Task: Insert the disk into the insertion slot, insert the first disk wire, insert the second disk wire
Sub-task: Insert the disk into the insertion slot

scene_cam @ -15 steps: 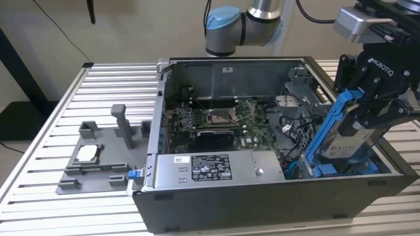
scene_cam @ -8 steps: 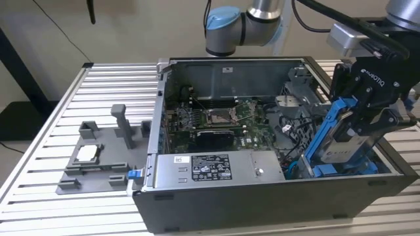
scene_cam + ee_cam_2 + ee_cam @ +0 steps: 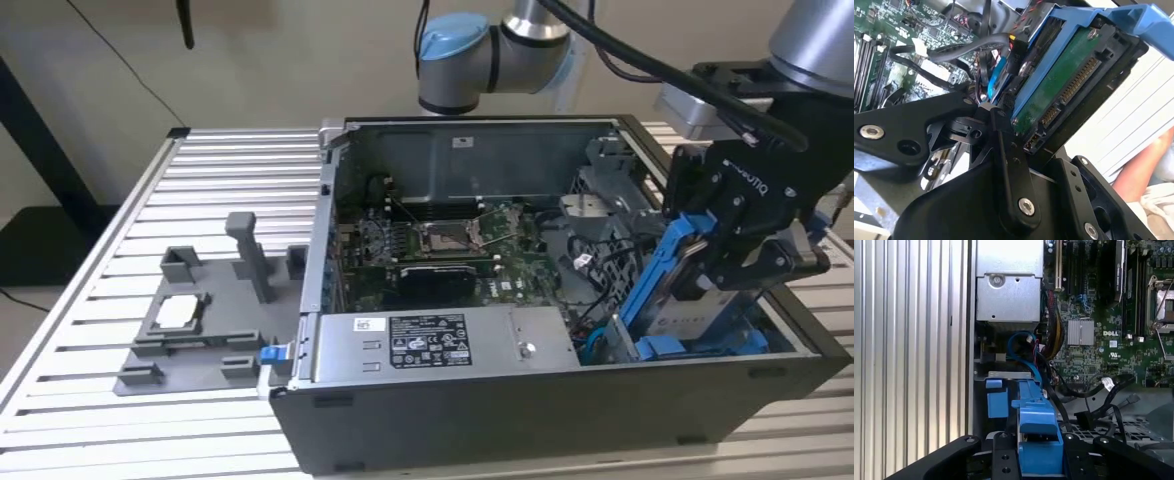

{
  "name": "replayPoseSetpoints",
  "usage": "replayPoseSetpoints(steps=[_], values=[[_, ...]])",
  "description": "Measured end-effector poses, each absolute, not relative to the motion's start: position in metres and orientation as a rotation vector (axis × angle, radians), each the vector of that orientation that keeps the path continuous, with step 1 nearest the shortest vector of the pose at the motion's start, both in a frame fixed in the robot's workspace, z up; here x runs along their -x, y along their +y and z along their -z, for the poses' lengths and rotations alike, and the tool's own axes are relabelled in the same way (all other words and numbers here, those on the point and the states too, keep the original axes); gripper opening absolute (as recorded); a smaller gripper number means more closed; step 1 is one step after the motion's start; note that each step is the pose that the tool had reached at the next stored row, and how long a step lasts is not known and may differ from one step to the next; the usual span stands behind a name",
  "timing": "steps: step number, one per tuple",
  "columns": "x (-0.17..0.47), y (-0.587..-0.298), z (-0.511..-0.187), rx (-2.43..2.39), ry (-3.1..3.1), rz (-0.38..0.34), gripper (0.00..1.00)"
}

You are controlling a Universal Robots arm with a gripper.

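The downward-reaching pincer (image 3: 731, 262) clamps the steeply tilted disk (image 3: 674, 300) inside the case (image 3: 534, 405).

The exterior view looks down at an angle on the whole open computer case (image 3: 534, 415). The 2 wrist views sit close at the gripper (image 3: 1038, 456), sharing the disk (image 3: 1064, 90) (image 3: 1036, 420) and motherboard (image 3: 929, 30) (image 3: 1094, 340) with it.

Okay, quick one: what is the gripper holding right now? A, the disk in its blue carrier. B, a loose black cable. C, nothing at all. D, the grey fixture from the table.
A: the gripper is clamped on the disk, whose blue carrier hangs tilted at the end of the computer case on the exterior view's right.
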State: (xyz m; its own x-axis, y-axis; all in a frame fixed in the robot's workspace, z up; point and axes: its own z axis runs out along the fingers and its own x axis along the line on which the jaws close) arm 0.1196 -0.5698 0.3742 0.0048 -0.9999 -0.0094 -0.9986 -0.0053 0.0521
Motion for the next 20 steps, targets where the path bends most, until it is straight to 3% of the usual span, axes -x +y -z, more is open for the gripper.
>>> replayPoseSetpoints(steps=[8,11,12,20], values=[[-0.12,-0.57,-0.368,-2.205,-2.194,0.068,0.33],[-0.12,-0.57,-0.368,-2.206,-2.194,0.068,0.34],[-0.12,-0.57,-0.368,-2.206,-2.194,0.068,0.41],[-0.12,-0.57,-0.379,-2.206,-2.194,0.068,0.41]])
